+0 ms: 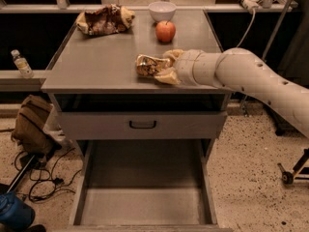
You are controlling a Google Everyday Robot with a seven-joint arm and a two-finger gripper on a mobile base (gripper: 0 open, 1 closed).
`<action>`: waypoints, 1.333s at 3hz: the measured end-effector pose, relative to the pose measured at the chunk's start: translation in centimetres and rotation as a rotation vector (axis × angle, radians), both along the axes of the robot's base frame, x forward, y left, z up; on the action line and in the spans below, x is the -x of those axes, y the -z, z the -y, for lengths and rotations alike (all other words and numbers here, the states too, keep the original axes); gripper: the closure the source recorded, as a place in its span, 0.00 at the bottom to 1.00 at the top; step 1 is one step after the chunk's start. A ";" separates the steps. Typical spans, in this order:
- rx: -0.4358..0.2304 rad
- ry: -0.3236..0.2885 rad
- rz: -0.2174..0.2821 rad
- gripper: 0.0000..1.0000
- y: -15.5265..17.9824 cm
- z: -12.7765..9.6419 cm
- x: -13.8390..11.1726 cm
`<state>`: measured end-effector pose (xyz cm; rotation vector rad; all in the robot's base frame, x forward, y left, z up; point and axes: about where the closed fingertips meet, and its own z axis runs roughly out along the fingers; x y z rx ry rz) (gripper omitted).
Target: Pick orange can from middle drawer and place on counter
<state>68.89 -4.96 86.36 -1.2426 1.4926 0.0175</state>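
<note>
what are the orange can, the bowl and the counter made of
The orange can looks like thin metal: shiny gold, crumpled. It lies on the counter, and the gripper is opening around it. The bowl is smooth white, ceramic or plastic. The counter is matte grey, either painted metal or laminate; cannot tell which.
</note>
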 end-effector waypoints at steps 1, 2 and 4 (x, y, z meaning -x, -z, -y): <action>0.000 0.000 0.000 0.53 0.0 0.0 0.0; 0.000 0.000 0.000 0.30 0.0 0.0 0.0; 0.000 0.000 0.000 0.00 0.0 0.0 0.0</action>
